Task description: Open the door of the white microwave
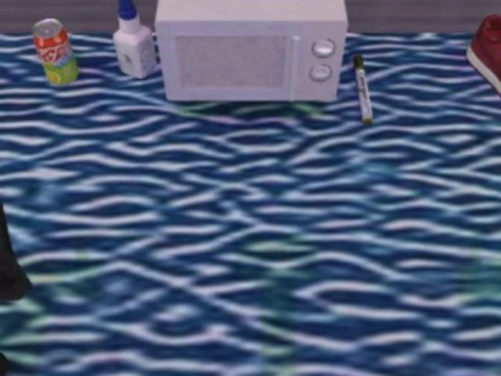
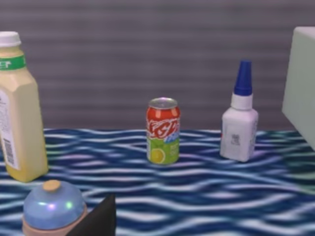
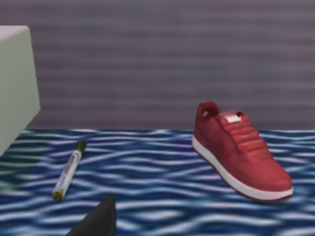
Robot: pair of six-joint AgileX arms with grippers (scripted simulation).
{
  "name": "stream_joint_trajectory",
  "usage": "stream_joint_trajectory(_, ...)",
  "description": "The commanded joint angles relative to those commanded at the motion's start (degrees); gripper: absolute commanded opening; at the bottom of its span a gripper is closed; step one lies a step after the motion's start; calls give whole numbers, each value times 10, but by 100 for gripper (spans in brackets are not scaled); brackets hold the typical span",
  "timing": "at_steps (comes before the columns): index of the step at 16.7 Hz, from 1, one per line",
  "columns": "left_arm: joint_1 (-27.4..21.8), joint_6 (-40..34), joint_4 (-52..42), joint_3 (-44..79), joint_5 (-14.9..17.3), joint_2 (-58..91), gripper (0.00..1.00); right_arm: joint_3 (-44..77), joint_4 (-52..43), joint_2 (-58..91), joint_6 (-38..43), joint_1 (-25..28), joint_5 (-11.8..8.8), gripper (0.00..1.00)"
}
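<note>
The white microwave (image 1: 250, 47) stands at the back middle of the table, front facing the near side. Its door (image 1: 231, 63) lies flush and closed, with the slim vertical handle (image 1: 295, 66) at its right edge beside the two knobs (image 1: 322, 60). A side wall of the microwave (image 2: 300, 83) shows in the left wrist view, and another side wall (image 3: 15, 83) in the right wrist view. My left gripper (image 2: 101, 221) is parked low at the table's left edge, where the arm (image 1: 8, 270) shows as a dark shape. My right gripper (image 3: 101, 221) is out of the top view, far from the microwave.
Left of the microwave stand a white glue bottle with a blue cap (image 1: 133, 43) and a soda can (image 1: 55, 51). A marker (image 1: 363, 88) lies to its right, a red shoe (image 1: 487, 48) at the far right. A yellow bottle (image 2: 17, 108) and a blue bell (image 2: 53, 209) sit near the left gripper.
</note>
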Motion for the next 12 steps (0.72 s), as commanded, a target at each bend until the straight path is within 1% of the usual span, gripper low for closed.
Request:
stream_joint_trajectory(3,-3,-2,0,6,-2,6,100,0,0,0,0,0,0,100)
stream_joint_trajectory(6,-30,-16,1,57,-23,60,100,0,0,0,0,0,0,100)
stream_joint_trajectory(9,-77,-41,-3,147,-65,168,100,0,0,0,0,0,0,100)
stream_joint_trajectory(12,-138,-71,-14,261,-120,321,100,0,0,0,0,0,0,100)
